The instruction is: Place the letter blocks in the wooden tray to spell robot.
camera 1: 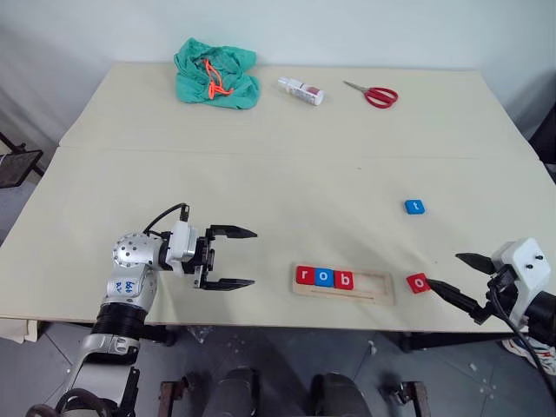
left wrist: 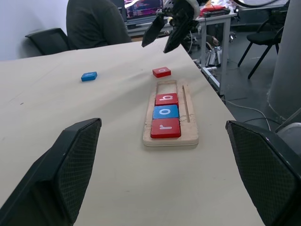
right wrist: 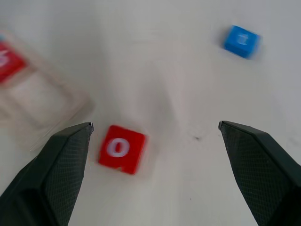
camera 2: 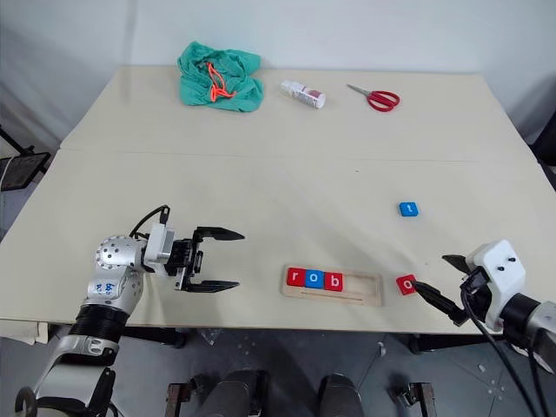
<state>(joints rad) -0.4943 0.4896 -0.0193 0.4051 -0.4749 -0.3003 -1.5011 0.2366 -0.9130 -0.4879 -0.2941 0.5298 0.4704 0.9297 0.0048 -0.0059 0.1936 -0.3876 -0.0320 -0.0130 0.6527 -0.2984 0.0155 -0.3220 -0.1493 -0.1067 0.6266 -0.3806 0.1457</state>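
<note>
The wooden tray (camera 1: 373, 287) lies near the table's front edge. In its left part sit three letter blocks: a red r (camera 1: 304, 275), a blue o (camera 1: 324, 278) and a red b (camera 1: 344, 280). A red o block (camera 1: 418, 282) rests on the table just past the tray's right end. A blue t block (camera 1: 414, 207) lies farther back. My right gripper (camera 1: 445, 274) is open, just right of the red o block, with nothing between its fingers. My left gripper (camera 1: 232, 257) is open and level, pointing at the tray from the left.
At the back of the table lie a green cloth bundle (camera 1: 215, 74), a small white bottle (camera 1: 301, 90) and red scissors (camera 1: 375, 94). In the left wrist view a person (left wrist: 96, 22) sits beyond the table, among chairs and desks.
</note>
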